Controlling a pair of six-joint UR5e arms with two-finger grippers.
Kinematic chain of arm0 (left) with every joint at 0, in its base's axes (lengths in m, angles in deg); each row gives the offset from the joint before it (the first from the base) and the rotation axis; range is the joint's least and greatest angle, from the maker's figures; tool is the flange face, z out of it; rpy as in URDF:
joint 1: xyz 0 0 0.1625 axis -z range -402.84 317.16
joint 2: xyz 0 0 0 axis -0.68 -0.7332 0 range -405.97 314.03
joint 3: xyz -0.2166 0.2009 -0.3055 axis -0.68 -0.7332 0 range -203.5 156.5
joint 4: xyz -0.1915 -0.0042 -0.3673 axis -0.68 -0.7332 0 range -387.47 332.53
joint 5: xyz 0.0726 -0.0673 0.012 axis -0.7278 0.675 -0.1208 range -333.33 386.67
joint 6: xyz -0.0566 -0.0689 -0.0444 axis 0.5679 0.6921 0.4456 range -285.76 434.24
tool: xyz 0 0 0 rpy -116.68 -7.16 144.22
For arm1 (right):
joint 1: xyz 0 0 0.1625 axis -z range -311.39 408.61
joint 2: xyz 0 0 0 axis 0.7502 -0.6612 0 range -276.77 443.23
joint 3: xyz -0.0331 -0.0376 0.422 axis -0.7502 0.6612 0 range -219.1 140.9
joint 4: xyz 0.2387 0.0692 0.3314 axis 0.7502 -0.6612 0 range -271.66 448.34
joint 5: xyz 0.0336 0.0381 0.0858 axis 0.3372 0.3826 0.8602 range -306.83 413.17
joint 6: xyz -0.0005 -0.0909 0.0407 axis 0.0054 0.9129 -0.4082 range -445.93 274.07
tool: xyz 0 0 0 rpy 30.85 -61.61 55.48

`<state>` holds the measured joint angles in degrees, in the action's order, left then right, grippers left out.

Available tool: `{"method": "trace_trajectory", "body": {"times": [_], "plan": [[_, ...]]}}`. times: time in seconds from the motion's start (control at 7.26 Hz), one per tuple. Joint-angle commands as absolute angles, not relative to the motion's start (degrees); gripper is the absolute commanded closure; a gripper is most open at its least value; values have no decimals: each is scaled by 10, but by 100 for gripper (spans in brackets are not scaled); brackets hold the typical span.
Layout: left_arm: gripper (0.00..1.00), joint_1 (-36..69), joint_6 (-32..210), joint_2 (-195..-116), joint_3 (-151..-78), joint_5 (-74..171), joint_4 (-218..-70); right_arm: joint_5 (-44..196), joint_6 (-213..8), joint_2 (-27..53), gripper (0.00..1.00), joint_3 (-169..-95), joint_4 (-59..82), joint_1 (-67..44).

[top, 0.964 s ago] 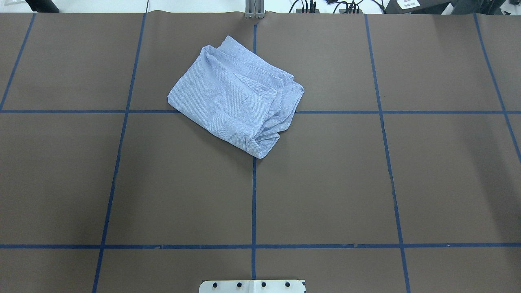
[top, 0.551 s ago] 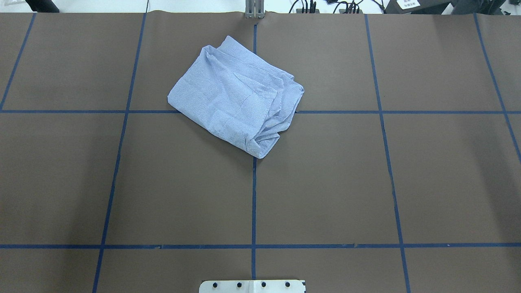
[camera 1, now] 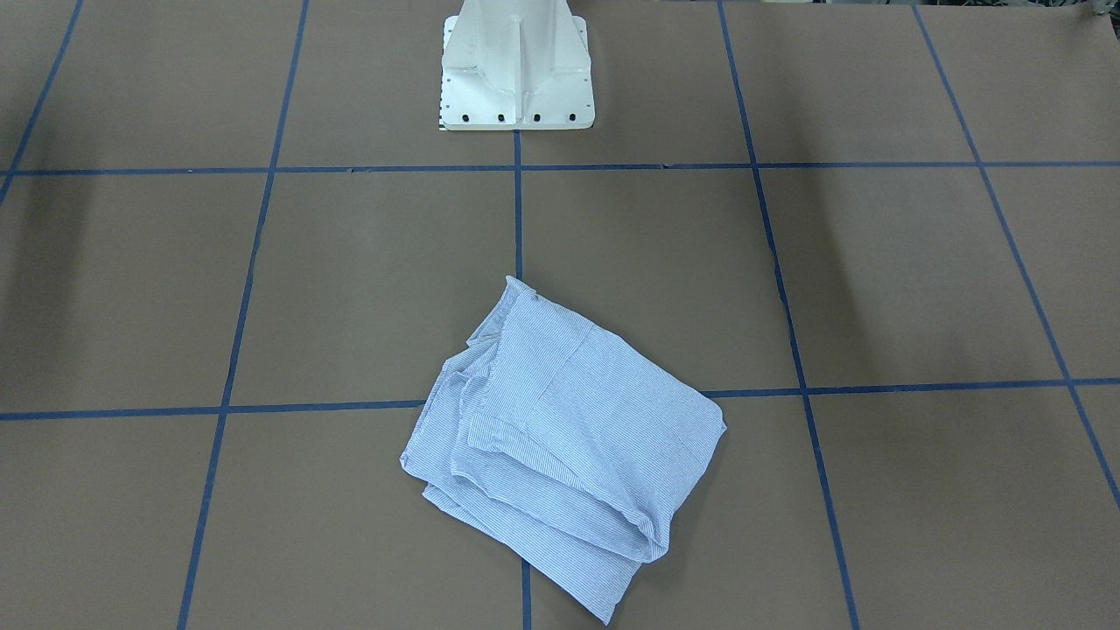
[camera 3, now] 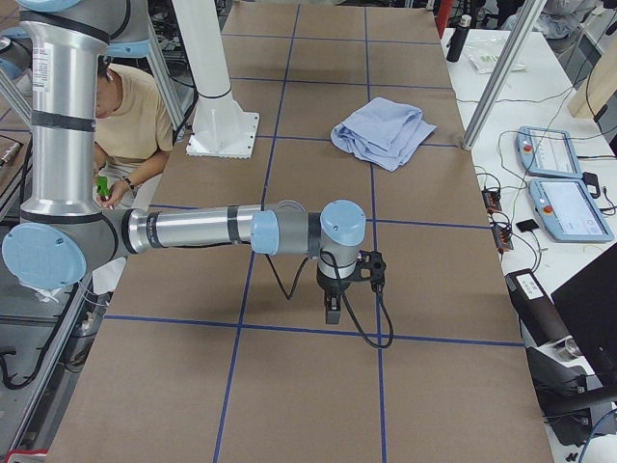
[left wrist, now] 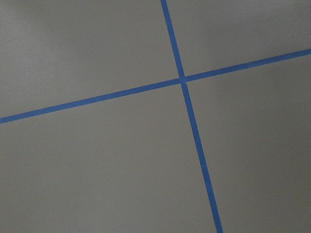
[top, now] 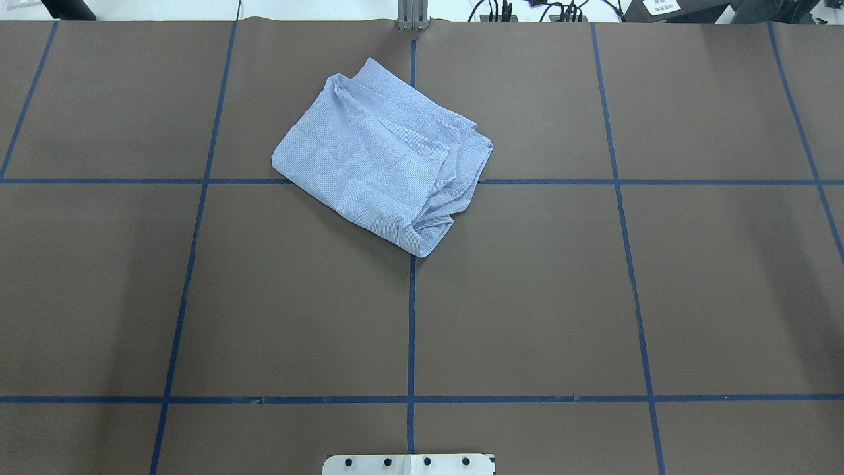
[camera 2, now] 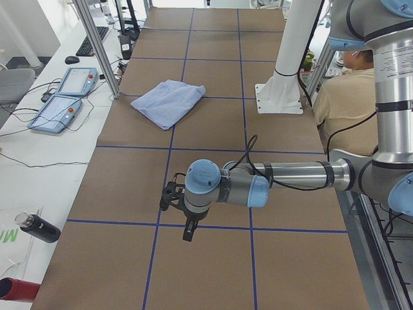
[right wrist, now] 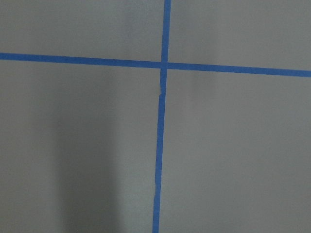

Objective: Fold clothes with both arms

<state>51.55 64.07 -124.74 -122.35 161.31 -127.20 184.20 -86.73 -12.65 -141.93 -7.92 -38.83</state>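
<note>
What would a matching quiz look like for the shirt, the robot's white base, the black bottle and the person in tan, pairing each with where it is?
1. shirt
2. white base
3. black bottle
4. person in tan

A. rumpled on the brown table
B. on the white bench
C. off the table, beside the robot
D. upright at the table's robot-side edge

Pairs: 1-A, 2-D, 3-B, 4-C

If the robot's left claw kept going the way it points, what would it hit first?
Probably the brown table: the left gripper points down at it, near a blue tape crossing. The shirt lies well away from that line.
</note>
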Motion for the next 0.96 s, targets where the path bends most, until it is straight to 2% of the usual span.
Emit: {"method": "trace_trajectory", "body": {"times": [0.0, 0.83], "plan": [[0, 516, 640, -1243, -1224, 1612, -1273, 1842, -875, -123, 0, -1424, -83, -387], [0, 516, 638, -1230, -1228, 1613, -1275, 1839, -873, -134, 0, -1429, -82, -388]]}}
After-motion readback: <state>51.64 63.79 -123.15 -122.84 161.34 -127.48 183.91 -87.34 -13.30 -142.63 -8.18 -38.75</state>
